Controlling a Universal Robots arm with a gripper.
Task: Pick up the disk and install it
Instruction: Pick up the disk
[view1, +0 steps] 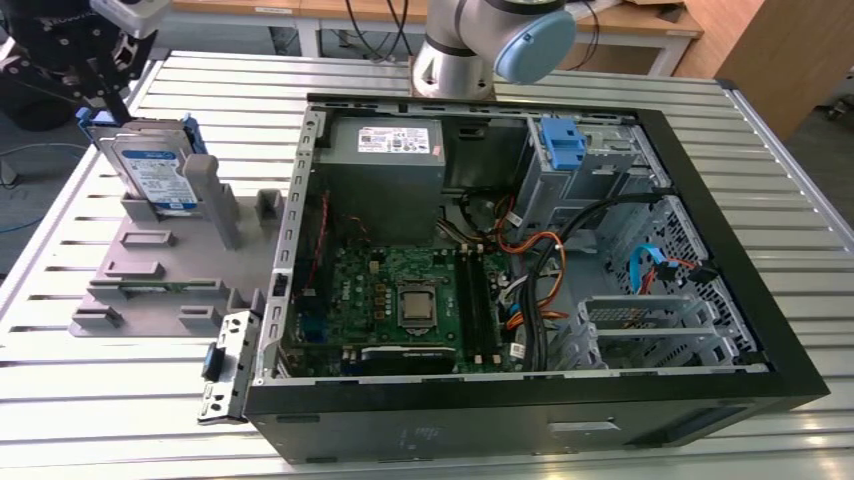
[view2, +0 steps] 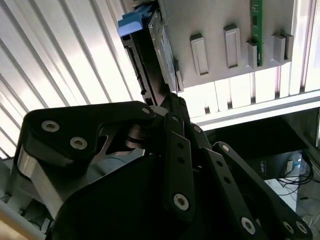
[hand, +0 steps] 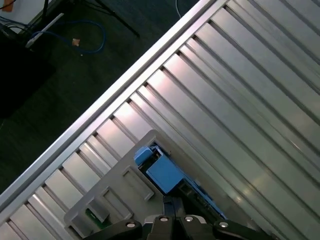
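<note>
**Table** (view1: 120, 430): metal top built of long pale slats with narrow grooves between them, closed by a plain rail at the edge. Two items are set directly upon it.

1. An open black computer case (view1: 534, 425) is laid on its side with the interior facing up. The middle of the top and the exterior view's right are taken up by it.
2. A grey fixture plate (view1: 134, 290), moulded with raised slots and posts, is laid flat just beside the case, toward the exterior view's left.

Bare slats are seen around both.
</note>
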